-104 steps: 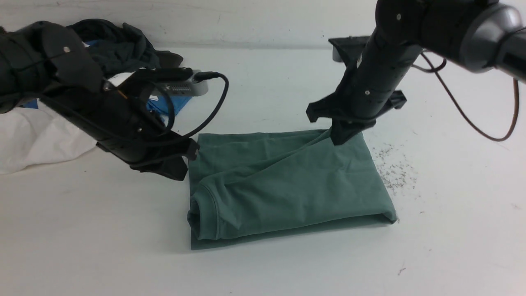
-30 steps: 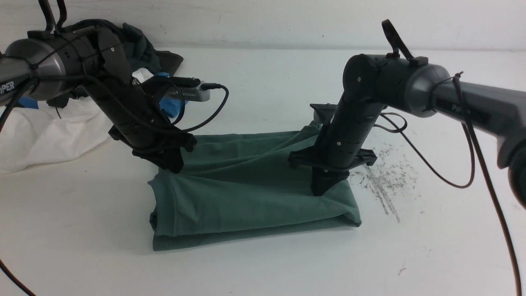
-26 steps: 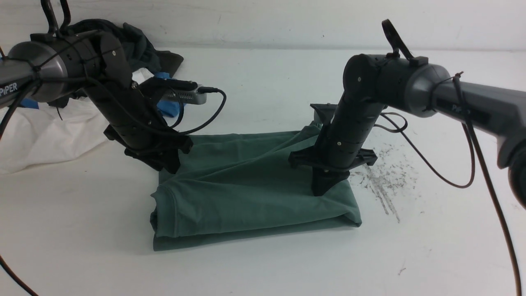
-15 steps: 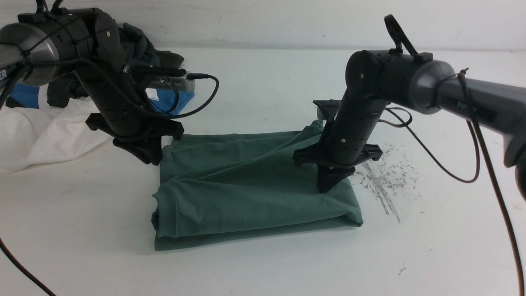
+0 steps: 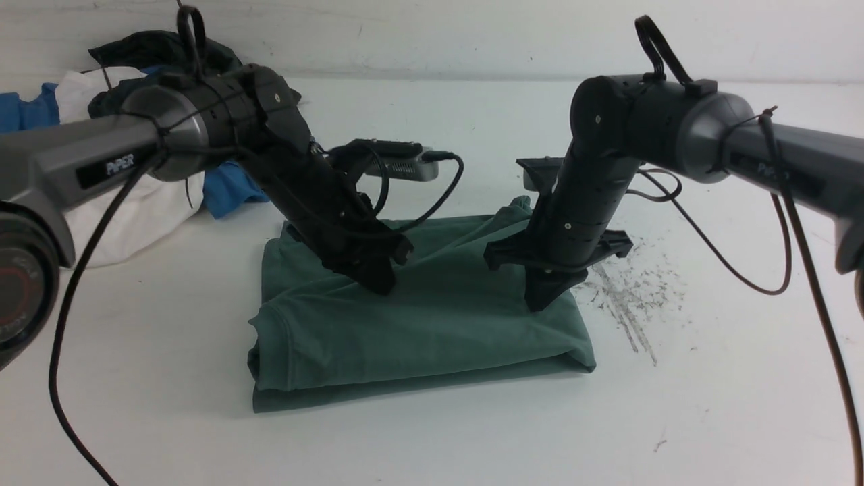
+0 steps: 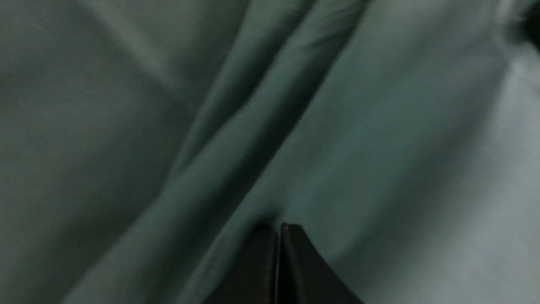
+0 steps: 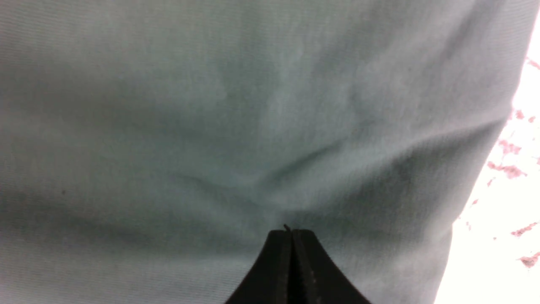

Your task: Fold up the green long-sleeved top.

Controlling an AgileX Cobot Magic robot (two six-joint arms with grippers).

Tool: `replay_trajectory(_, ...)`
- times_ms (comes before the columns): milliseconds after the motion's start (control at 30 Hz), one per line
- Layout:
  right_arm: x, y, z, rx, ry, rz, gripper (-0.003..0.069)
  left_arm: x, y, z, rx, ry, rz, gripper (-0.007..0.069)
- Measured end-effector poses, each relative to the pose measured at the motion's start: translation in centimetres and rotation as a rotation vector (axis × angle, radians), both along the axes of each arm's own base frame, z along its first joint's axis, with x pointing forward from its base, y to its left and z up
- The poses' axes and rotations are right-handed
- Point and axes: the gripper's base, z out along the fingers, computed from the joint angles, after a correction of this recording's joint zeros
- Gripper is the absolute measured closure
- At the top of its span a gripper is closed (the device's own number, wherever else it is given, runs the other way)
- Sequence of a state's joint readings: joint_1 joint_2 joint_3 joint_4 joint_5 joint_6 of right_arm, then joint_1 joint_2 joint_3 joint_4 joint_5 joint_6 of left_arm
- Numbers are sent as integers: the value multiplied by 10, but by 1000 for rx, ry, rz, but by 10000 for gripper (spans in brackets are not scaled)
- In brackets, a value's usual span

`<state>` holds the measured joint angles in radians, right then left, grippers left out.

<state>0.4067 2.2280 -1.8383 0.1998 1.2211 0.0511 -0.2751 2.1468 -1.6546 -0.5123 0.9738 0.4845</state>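
The green long-sleeved top (image 5: 432,331) lies folded into a thick rectangle at the middle of the table, its ribbed neck edge at the left end. My left gripper (image 5: 383,287) is shut, and its tip rests on the top's upper layer left of centre, beside long creases (image 6: 253,126). My right gripper (image 5: 540,304) is also shut and points down onto the cloth near the right end. In both wrist views the black jaws meet with no fold between them: left gripper (image 6: 278,228), right gripper (image 7: 291,231). Green cloth (image 7: 211,105) fills the view around them.
A pile of other clothes sits at the back left: a dark garment (image 5: 145,50), a white cloth (image 5: 135,216) and a blue piece (image 5: 229,192). Grey scuff marks (image 5: 628,304) speckle the table beside the top's right end. Cables (image 5: 729,270) loop from both arms.
My left gripper has left the top's far left corner and swung right onto the middle of the cloth, still shut. My right gripper has come down to the cloth, shut.
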Motion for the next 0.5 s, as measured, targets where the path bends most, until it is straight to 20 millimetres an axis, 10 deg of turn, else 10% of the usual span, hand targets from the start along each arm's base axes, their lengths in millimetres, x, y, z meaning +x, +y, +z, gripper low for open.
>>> replay_trajectory(233, 0, 0, 0, -3, -1, 4, 673, 11, 8, -17, -4, 7, 102, 629)
replay_trajectory(500, -6, -3, 20, 9, -35, 7, 673, -11, 20, 42, 13, -5, 52, 629)
